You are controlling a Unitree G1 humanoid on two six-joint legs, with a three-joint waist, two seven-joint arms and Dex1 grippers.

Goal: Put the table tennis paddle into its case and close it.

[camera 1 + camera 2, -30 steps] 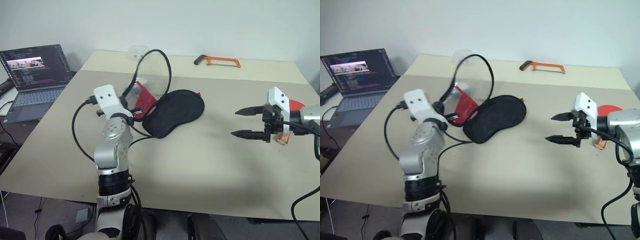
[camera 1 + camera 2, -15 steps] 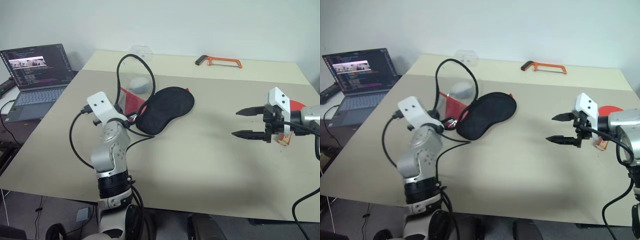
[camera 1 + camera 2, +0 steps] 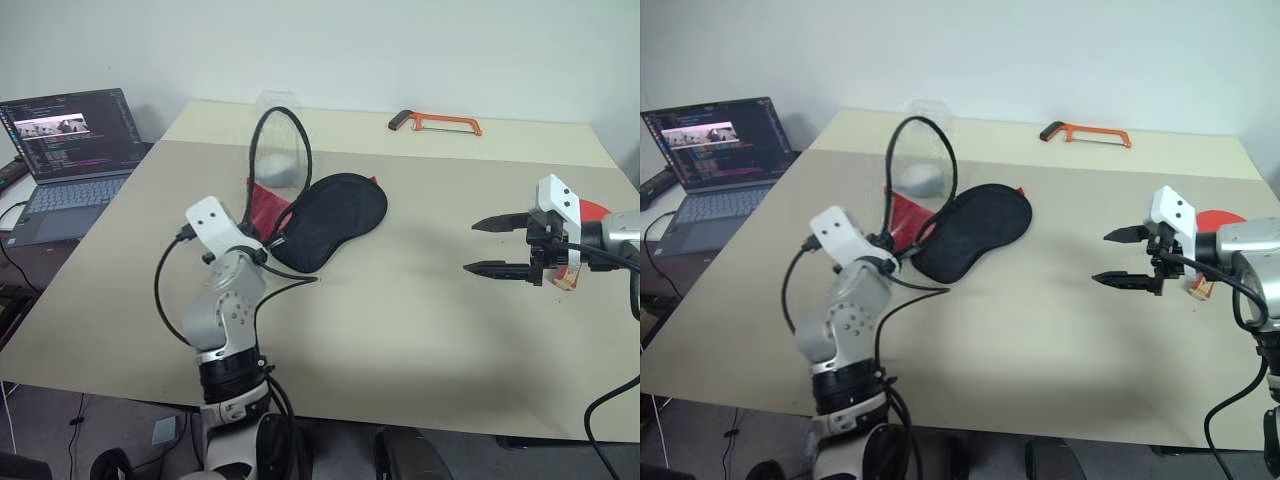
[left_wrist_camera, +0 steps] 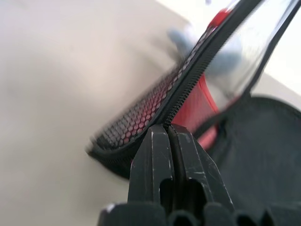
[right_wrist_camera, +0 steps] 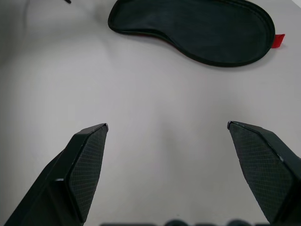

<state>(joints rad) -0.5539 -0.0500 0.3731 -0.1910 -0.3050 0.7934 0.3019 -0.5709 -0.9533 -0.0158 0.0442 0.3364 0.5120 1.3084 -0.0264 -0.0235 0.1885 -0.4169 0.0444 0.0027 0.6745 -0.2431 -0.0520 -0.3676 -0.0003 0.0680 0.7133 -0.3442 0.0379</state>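
Left gripper [image 4: 168, 134] pinches the case; right gripper [image 5: 167, 127] hangs empty, jaws wide.

The left jaws are clenched on the zip edge of the case [image 3: 335, 218], whose black lining lies spread flat on the table [image 3: 400, 300] while the red mesh flap stands lifted. The paddle [image 3: 592, 210] lies by the table's right edge, behind the right gripper, well apart from the case.

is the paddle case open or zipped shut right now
Open. The case lies spread on the table, black lining up, and the left gripper is shut on its unzipped edge.
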